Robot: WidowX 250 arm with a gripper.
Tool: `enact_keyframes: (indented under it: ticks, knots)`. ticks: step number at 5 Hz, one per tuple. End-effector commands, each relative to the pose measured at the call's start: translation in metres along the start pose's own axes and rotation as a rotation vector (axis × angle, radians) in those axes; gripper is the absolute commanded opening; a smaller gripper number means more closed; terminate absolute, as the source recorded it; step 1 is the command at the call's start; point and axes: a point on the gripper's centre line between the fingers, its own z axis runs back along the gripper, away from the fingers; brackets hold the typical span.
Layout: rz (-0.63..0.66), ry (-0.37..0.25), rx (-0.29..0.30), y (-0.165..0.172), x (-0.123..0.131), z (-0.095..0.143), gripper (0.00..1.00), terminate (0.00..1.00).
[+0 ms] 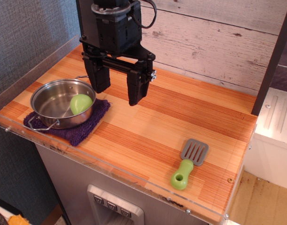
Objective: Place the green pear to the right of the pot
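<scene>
One overhead-oblique view shows a single black robot arm above a striped wooden tabletop (pixel 180 117) edged with clear acrylic. Its gripper (pixel 117 89) hangs fingers-down over the left-centre of the board, the two dark fingers (pixel 136 89) spread wide with nothing between them — the tabletop shows through the gap.

To the left sits the pot (pixel 40 98), a shallow round stainless-steel vessel with thin wire loop handles, one at the near-left rim and one at the far rim. It rests on a dark purple cloth (pixel 89 126) that protrudes from under its right and near sides. The green pear (pixel 80 103) lies inside the pot, leaning against the right-hand inner wall, its reflection visible on the shiny base. The left finger stands just beyond the pot's far-right rim; whether it touches the rim cannot be told from this angle.

Well apart, near the front-right edge of the table, lies a spatula (pixel 190 161) — grey slotted blade pointing away, green handle with a hanging hole pointing toward the front edge. A weathered plank wall (pixel 213 42) backs the scene.
</scene>
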Motion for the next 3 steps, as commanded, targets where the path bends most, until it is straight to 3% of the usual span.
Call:
enact_keyframes:
  ticks: [1,3]
  knots:
    - [0.0,0.0,0.0,0.0,0.0,0.0,1.0,0.0]
    - [0.066,0.013,0.013,0.065,-0.002,-0.007,1.0,0.0]
